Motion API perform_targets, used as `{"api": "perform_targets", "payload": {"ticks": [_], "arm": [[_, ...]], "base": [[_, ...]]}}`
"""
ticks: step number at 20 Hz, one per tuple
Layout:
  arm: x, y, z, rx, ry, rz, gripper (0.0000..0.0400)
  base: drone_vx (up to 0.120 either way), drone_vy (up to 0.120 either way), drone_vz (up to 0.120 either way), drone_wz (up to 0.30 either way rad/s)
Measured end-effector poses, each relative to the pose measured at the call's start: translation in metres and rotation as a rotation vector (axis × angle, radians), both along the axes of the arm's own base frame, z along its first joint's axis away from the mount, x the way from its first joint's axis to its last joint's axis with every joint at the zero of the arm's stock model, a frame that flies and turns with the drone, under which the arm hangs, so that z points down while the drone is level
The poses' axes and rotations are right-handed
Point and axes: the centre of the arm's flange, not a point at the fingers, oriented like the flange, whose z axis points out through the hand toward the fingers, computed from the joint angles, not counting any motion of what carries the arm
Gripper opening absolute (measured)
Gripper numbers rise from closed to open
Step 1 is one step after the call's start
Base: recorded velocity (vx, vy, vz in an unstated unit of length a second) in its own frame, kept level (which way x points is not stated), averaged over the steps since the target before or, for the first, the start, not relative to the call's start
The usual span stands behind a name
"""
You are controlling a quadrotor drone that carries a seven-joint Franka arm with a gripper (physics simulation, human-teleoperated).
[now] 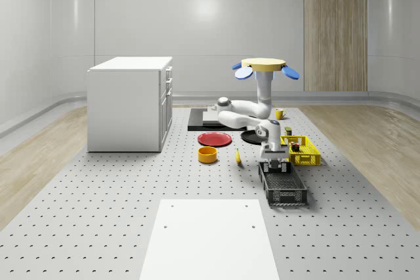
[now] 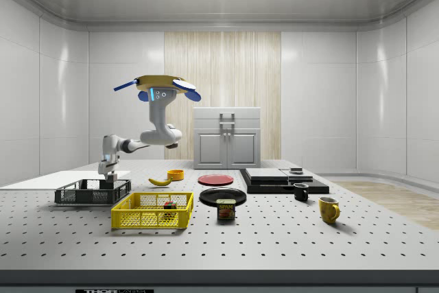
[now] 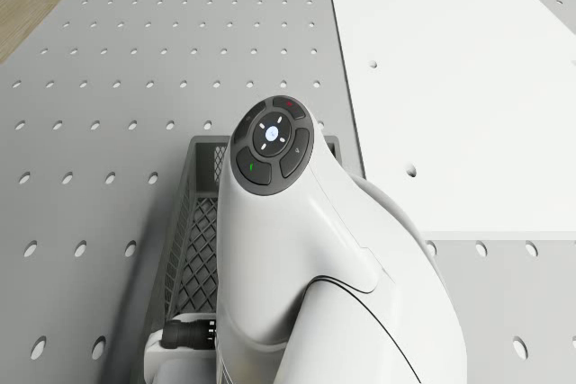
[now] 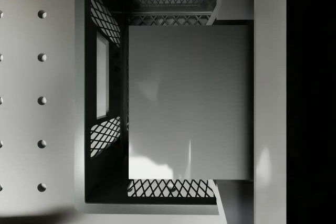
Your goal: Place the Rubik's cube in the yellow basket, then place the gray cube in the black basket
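The claw (image 1: 273, 164) hung low over the far end of the black basket (image 1: 283, 188), right of centre in the whole-scene view. In the wrist view the gray cube (image 4: 189, 100) sat between the fingers (image 4: 270, 98), so the claw looked clamped on the cube, held just above or inside the basket's mesh walls. In the side view the claw (image 2: 110, 178) dipped to the basket's (image 2: 92, 192) rim at the left. The arm (image 3: 306, 258) reached down from the drone (image 1: 264, 67), which hovered above the table (image 1: 98, 227) behind the baskets. The Rubik's cube (image 2: 169, 206) lay inside the yellow basket (image 2: 152, 211), so the first half looked done. The release of the gray cube into the black basket seemed to be all that was left.
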Motion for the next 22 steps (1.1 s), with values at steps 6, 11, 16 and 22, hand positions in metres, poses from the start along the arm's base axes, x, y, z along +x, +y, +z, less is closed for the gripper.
{"api": "perform_targets", "payload": {"ticks": [6,11,16,22], "arm": [[0.0,-0.01,0.016,0.0,0.0,0.0,0.025],[0.0,-0.016,0.029,0.0,0.0,0.0,0.025],[0.0,-0.019,0.043,0.0,0.0,0.0,0.025],[0.0,-0.02,0.042,0.0,0.0,0.0,0.0364]], "base": [[0.0,0.0,0.0,0.0],[0.0,0.0,0.0,0.0],[0.0,0.0,0.0,0.0],[0.0,0.0,0.0,0.0]]}}
